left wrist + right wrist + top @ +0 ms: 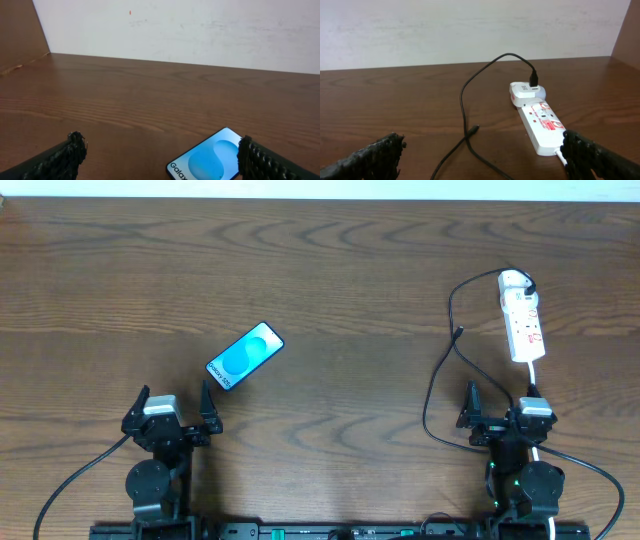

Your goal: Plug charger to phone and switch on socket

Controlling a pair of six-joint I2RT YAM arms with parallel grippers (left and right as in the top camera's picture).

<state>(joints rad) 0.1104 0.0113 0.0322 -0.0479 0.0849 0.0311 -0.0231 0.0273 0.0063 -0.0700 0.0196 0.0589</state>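
Observation:
The phone [244, 356] lies flat and slanted on the table, left of centre, screen up; its near end shows in the left wrist view [207, 160]. The white socket strip [522, 318] lies at the far right, with a white adapter plugged into its far end [526, 93]. The black charger cable [440, 380] loops from that adapter, and its connector tip [458, 333] lies loose on the table [472, 131]. My left gripper [172, 412] is open and empty, just short of the phone. My right gripper [503, 408] is open and empty, near the cable and strip.
The strip's white cord [530, 375] runs from its near end toward my right arm. A pale wall [200, 30] stands behind the table's far edge. Brown side panels rise at the far left [20, 30] and far right [627, 30].

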